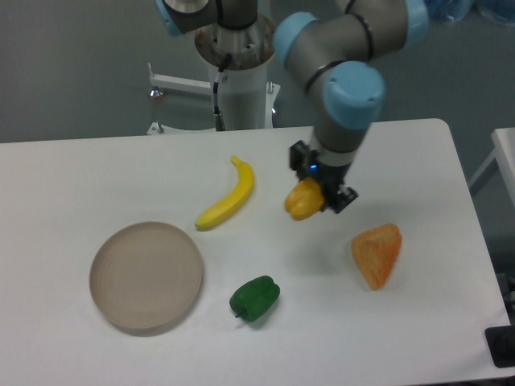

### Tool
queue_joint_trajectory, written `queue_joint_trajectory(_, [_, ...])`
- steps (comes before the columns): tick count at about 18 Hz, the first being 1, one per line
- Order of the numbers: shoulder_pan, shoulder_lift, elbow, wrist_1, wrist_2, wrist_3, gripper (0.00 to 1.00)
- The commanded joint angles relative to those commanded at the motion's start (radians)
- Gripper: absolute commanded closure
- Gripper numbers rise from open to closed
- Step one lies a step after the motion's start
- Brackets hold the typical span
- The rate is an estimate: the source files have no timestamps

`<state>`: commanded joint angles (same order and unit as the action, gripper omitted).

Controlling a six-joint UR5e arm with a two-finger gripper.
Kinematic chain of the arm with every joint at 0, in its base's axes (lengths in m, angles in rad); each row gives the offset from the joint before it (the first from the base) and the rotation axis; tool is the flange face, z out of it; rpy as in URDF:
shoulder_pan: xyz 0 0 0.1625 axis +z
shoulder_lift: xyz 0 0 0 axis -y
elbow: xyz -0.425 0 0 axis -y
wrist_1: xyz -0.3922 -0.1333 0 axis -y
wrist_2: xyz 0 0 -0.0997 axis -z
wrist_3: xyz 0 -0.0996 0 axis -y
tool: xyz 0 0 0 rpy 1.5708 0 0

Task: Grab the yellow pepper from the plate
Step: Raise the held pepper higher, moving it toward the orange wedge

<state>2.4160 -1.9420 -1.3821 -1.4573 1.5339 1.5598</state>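
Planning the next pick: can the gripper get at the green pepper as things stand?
Not as is: the gripper is shut on the yellow pepper, so it must release first. Otherwise the green pepper lies in the open, apart from the plate.

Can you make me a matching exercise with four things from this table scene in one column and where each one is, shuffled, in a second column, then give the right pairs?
Column one:
1. small lumpy yellow pepper
2. round beige plate
3. long yellow banana
4. dark green pepper

Column two:
A. lying on the white table, between the plate and the orange wedge-shaped piece
B. empty, at the table's left
C. held off the table in the pincer
D. lying on the table behind the plate, near the middle

Pairs: 1-C, 2-B, 3-D, 4-A
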Motion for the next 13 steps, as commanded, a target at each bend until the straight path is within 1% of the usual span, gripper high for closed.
queue_joint_trajectory(2, [0.006,0.002,0.000,0.000,0.038,0.029,0.96])
queue_joint_trajectory(4, [0.014,-0.002,0.012,0.008,0.045,0.083,0.96])
queue_joint_trajectory(5, [0.031,-0.008,0.014,0.012,0.035,0.120,0.96])
queue_joint_trajectory(13, [0.029,-0.017,0.014,0.028,0.032,0.120,0.96])
